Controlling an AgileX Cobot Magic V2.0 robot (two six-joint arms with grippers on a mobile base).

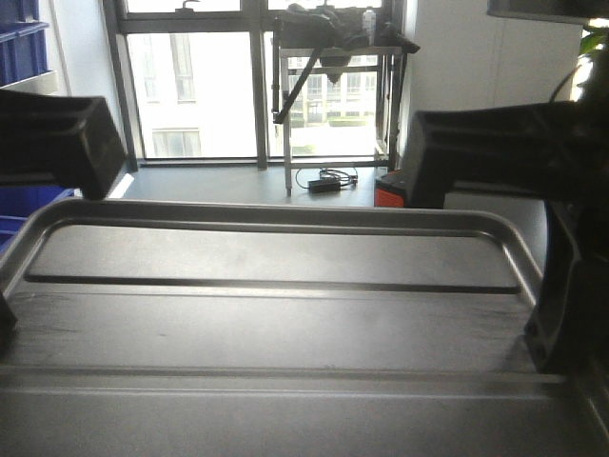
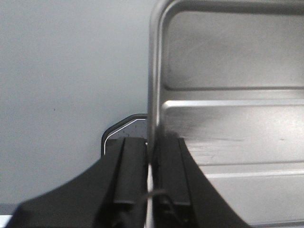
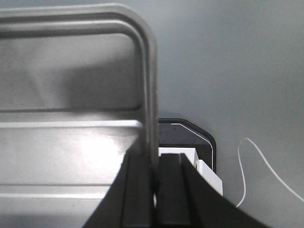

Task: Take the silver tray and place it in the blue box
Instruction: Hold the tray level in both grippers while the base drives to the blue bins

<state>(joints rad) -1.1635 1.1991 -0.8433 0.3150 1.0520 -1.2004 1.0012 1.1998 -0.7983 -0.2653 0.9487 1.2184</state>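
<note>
Two grips, one tray.

Left fingers (image 2: 134,166): clamped on the left rim of the tray (image 2: 228,133), one finger outside and one inside the raised edge.

Right fingers (image 3: 137,190): clamped the same way on the right rim.

Tray, position: spanned between both arms, close under the front camera and roughly level. It seemed to be clear of the grey surface (image 2: 57,71), though the wrist views could not confirm the gap.

Handling, as judgement: both arms should travel together at matched height and pace. A lag on either side would twist the thin rim in the fingers or tip the tray. The hold was on the rim only, so slippage was the main risk. Carry toward the blue box (image 1: 24,214) at far left, lower flat, and release both sides at once. Whether the tray would lie flat inside could not be told.

Tray, appearance: silver metal, shallow and rectangular. It had rounded corners, a raised rim and a recessed centre panel crossed by long parallel ridges. Faint scuffs, dull sheen, patches of glare.

Beneath the right side: dark plate (image 3: 190,135) and white cable (image 3: 256,161) on the surface.

Farthest: metal stand (image 1: 333,105) before the window (image 1: 190,86).
</note>
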